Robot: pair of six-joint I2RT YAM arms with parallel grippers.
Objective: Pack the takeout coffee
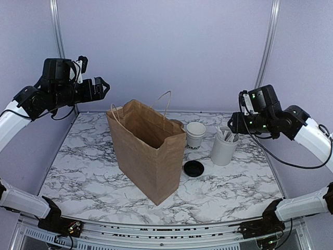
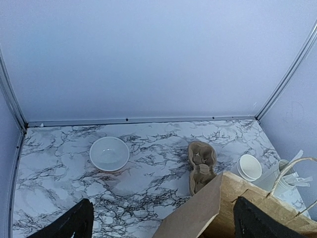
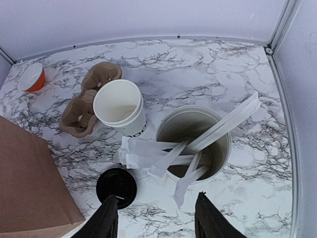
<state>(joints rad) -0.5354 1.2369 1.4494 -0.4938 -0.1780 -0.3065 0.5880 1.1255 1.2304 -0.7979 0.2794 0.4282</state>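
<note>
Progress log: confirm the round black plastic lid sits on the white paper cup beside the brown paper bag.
Wrong. Right wrist view: the round black plastic lid lies on the marble table, not the white paper cup beside the brown paper bag.

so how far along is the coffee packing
Done: nothing packed yet; the paper bag stands open. In hand: nothing; left gripper and right gripper are both empty. Left: the black lid, lying on the table, goes onto the white cup beside the bag, then the cup goes in.
</note>
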